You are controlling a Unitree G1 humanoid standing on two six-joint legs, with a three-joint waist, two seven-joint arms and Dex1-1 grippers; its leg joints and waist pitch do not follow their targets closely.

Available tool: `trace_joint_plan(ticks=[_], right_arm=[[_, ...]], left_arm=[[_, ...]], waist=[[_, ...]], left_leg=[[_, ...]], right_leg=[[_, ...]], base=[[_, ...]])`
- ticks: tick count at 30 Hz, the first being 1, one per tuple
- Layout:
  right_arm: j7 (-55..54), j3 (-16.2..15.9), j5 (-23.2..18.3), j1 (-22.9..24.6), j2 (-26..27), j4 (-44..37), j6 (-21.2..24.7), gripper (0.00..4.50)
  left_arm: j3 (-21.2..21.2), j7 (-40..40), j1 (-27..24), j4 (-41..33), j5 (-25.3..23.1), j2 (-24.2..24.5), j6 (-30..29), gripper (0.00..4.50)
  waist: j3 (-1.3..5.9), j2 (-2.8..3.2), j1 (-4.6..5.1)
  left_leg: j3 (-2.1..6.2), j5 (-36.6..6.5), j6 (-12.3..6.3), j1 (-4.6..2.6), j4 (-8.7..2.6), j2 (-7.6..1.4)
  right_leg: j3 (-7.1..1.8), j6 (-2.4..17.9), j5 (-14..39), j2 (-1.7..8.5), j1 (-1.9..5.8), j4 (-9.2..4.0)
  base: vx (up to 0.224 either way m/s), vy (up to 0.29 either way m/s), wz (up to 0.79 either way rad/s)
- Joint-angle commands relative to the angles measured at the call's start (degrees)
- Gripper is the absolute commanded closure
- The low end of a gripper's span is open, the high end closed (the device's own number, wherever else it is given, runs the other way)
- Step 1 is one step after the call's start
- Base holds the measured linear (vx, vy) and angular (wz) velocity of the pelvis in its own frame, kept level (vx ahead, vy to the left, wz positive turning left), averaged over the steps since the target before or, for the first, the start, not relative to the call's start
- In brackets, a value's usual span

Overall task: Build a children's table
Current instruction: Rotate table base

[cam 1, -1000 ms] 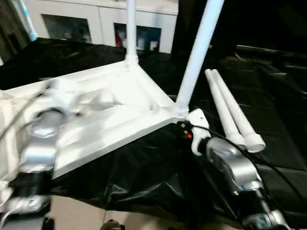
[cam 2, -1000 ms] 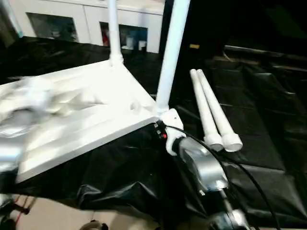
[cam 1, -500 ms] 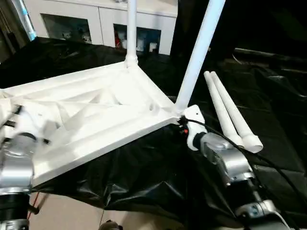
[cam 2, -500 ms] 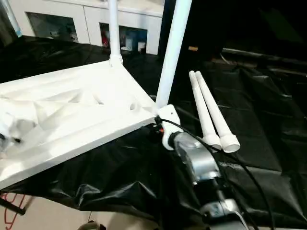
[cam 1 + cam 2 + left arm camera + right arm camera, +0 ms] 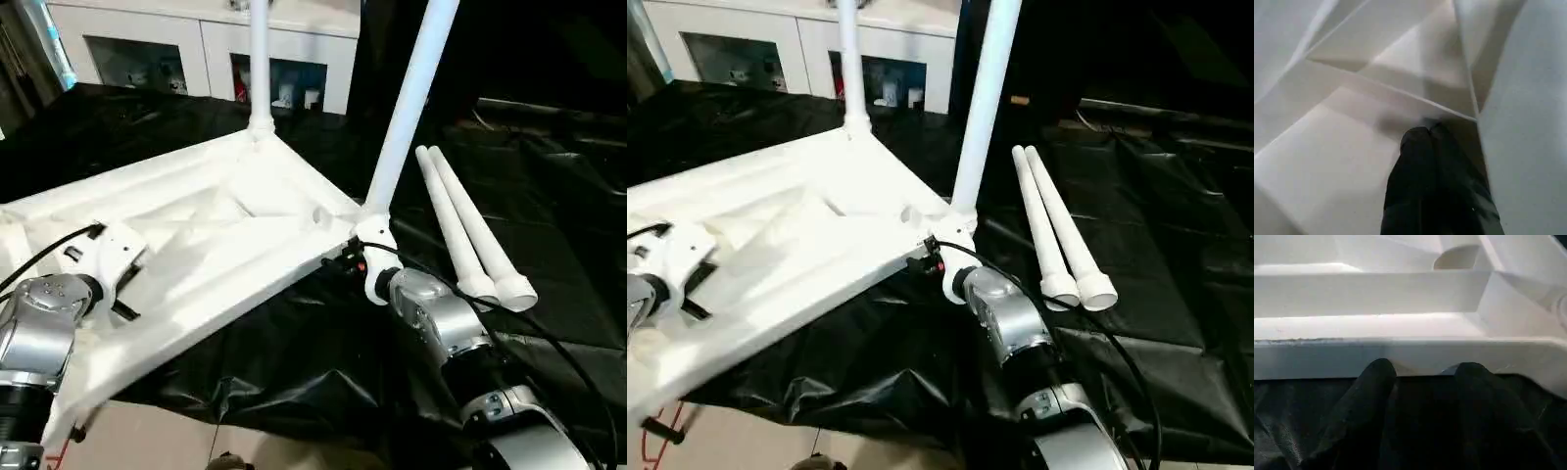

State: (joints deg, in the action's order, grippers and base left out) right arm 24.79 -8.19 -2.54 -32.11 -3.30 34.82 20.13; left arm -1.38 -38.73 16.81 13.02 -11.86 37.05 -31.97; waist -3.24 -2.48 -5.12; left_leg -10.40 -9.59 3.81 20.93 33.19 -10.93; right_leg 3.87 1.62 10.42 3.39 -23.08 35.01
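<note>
The children's table top lies upside down on black cloth, ribbed underside up. One leg stands in its far corner and another leg in its right corner. Two loose legs lie side by side on the cloth to the right. My left gripper is shut, its tips resting on a flat panel between ribs near the top's left end. My right gripper is open at the top's near edge just left of the right corner leg, with both fingertips against the rim.
A white cabinet with glass doors stands behind the work. Black cloth covers the surface and hangs over its front edge, with pale floor below. The table top's near left corner overhangs that edge.
My left arm has come down near the top's left end and its gripper has shut. My right gripper has moved only slightly along the rim, beside the corner leg, and its fingers have narrowed.
</note>
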Motion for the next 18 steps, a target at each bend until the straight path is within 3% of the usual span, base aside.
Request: trace_joint_plan(ticks=[1,2,4,6,12,18], right_arm=[[-0.6,0.9,0.1,-1.8,0.0,1.7,-1.4,2.45],[-0.6,1.1,0.0,-2.1,0.0,2.4,-1.7,2.55],[-0.6,1.2,0.2,-2.4,-0.1,3.6,-2.4,2.72],[-0.4,1.2,0.4,-2.6,-0.1,4.5,-3.0,2.86],[-0.2,1.3,0.4,-3.3,-0.2,6.2,-4.1,3.43],[1.1,0.9,0.7,-3.2,0.0,6.6,-5.2,3.98]], left_arm=[[4.5,-5.5,-1.0,-0.3,2.3,-0.5,-1.2,4.5],[5.1,-6.9,-1.0,-0.7,2.8,-0.1,-0.6,4.5],[6.8,-12.5,-2.1,-3.7,5.3,0.9,1.3,4.5],[8.6,-17.7,-3.3,-7.0,7.4,2.0,3.3,4.5],[11.4,-23.2,-3.3,-11.3,10.6,1.3,3.8,4.5],[14.2,-24.5,3.7,-8.0,11.5,-4.3,6.1,4.5]], waist=[[3.38,1.4,0.1],[3.41,1.2,0.08],[3.36,1.59,0.0],[3.44,1.48,0.03],[3.42,1.51,0.2],[3.61,1.37,0.38]], left_leg=[[1.31,-16.7,2.16,-1.2,-4.37,-2.42],[1.28,-16.5,2.15,-1.24,-4.33,-2.45],[1.28,-16.6,2.23,-1.32,-4.35,-2.46],[1.26,-16.6,2.42,-1.26,-4.39,-2.53],[1.13,-16.6,2.65,-1.18,-4.4,-2.42],[0.93,-14.8,2.54,-1.11,-4.13,-2.21]], right_leg=[[-3.33,9.3,14.4,4.88,2.03,-4.28],[-3.34,9.5,14.3,4.93,2.03,-4.22],[-3.38,9.7,14.4,4.99,1.96,-4.27],[-3.38,9.9,13.8,4.95,2.0,-4.18],[-3.37,10.1,13.4,4.84,2.25,-4.05],[-3.39,9.8,11.9,4.58,2.48,-3.99]], base=[[0.0,0.0,0.0],[0.0,0.0,0.0],[0.0,0.0,0.0],[0.0,0.0,0.0],[0.0,0.0,0.0],[0.0,0.0,0.0]])
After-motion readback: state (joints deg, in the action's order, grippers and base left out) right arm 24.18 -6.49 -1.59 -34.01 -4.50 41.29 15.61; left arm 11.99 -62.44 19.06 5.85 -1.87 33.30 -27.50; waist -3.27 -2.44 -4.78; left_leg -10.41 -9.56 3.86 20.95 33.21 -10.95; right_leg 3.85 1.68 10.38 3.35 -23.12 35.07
